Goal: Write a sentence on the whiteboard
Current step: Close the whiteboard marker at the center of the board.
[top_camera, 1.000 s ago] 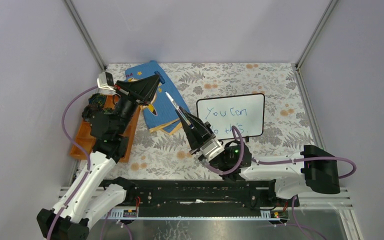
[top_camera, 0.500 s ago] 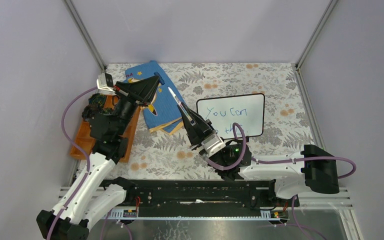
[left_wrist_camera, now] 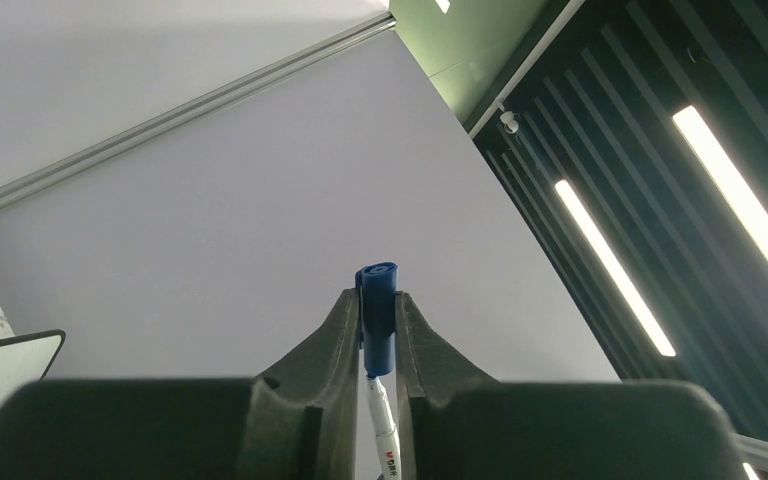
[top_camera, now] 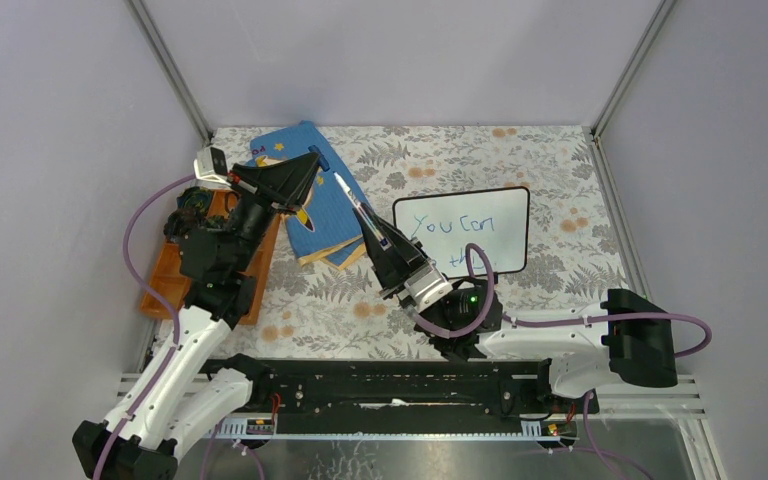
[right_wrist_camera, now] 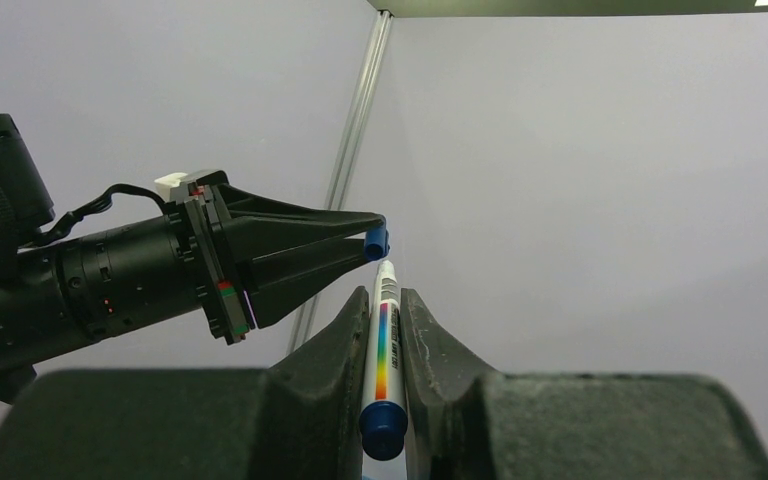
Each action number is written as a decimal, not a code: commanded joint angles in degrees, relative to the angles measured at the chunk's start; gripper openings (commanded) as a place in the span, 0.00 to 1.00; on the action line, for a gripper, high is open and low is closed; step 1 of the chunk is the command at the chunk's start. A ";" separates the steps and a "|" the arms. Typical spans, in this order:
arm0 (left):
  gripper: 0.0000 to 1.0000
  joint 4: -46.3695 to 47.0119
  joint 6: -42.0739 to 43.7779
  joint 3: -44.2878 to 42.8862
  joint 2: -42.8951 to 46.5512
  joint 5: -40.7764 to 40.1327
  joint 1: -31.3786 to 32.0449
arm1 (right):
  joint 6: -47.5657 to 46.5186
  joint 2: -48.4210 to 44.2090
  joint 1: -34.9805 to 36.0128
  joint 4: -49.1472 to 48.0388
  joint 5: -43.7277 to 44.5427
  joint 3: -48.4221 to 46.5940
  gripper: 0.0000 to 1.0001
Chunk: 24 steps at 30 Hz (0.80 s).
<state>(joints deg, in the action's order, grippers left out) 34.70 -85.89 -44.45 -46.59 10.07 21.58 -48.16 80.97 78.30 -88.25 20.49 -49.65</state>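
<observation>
Small glossy black-framed whiteboard (top_camera: pixel 463 232), toward right edge of floral tabletop (top_camera: pixel 560 165): likely light, rigid, slippery, take by its frame; left gripper (left_wrist_camera: pixel 377 300) pinching blue plastic cap (left_wrist_camera: pixel 376 290), right gripper (right_wrist_camera: pixel 385 300) pinching white marker (right_wrist_camera: pixel 384 345).

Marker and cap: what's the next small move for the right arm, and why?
Probably ease the right gripper forward so the marker tip enters the blue cap pinched in the left gripper. The whiteboard already carries the sentence, and tip and cap sit close, not yet joined.
</observation>
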 commanded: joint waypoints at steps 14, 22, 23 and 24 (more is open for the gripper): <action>0.00 0.37 1.25 0.30 0.38 0.30 0.65 | 1.23 0.50 0.41 -9.83 0.88 -3.04 0.00; 0.00 -0.31 1.61 0.24 0.57 0.36 0.74 | 1.65 0.68 0.41 -9.77 0.95 -3.35 0.00; 0.00 -0.33 1.60 0.31 0.57 0.31 0.70 | 1.67 0.68 0.37 -9.78 0.95 -3.35 0.00; 0.00 -0.33 1.60 0.40 0.58 0.26 0.71 | 1.65 0.76 0.39 -9.81 1.01 -3.35 0.00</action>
<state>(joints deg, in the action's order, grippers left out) 34.02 -85.32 -44.42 -46.59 10.07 21.87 -47.03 81.69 78.30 -88.64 20.49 -50.50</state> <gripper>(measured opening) 0.204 0.192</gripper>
